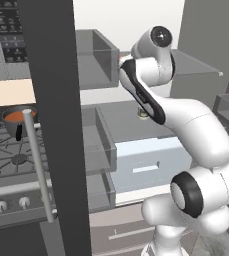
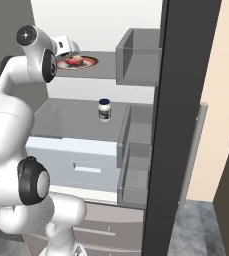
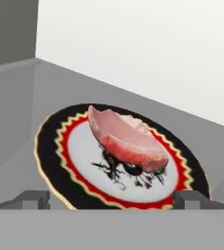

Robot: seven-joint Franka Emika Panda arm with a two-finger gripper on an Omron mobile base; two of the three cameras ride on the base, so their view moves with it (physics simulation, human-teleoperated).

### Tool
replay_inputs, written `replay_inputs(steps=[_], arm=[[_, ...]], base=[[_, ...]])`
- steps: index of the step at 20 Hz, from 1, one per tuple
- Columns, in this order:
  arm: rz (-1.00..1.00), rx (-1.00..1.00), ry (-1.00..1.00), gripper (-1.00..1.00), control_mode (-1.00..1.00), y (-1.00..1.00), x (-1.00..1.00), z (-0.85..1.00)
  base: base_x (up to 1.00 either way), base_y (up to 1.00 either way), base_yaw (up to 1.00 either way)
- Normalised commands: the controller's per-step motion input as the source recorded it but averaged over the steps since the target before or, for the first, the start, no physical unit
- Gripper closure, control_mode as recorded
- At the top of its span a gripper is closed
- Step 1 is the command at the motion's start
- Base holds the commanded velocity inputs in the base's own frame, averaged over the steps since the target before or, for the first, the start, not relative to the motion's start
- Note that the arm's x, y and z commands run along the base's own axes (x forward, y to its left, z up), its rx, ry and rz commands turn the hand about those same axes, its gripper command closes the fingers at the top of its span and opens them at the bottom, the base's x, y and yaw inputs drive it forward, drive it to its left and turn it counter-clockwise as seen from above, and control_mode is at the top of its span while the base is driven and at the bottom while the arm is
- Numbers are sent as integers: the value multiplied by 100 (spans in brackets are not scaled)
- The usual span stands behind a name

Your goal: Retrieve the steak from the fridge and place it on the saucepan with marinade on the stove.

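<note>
On the upper fridge shelf (image 2: 106, 70), your steak (image 3: 125, 139) lies across a decorated plate (image 3: 74, 141) with a black rim and a red scalloped ring. In the hand view the meat sits dead centre, running from about 10 o'clock down to 4 o'clock over the plate's white middle.

Your end effector (image 3: 111, 199) is spread to its full width and holds nothing; its two fingertips (image 3: 33, 198) rise at the bottom of the hand view, one either side of the plate's near edge, short of the meat.

As for progress, the fridge (image 1: 56, 125) stands open and the arm is reaching into it, so you're at the approach to the grasp. Nothing has been picked up yet. Left to do, by my reading: close on the steak, lift it clear of the plate, back out past the door, and carry it across.

At 9 o'clock in the left base view, the saucepan (image 1: 20, 118) with its orange-red marinade waits on the stove (image 1: 6, 150). A small jar (image 2: 104, 109) stands on the shelf below.
</note>
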Motion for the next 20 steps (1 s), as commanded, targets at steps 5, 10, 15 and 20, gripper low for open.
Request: replay_inputs(steps=[5,10,15,20], arm=[[0,-2,1,-100,-100,3,29,0],[0,-4,0,-100,-100,12,31,0],[0,-4,0,-100,-100,16,31,0],[0,-4,0,-100,-100,14,32,0]], base=[[0,0,0],[0,0,0],[0,0,0],[0,0,0]])
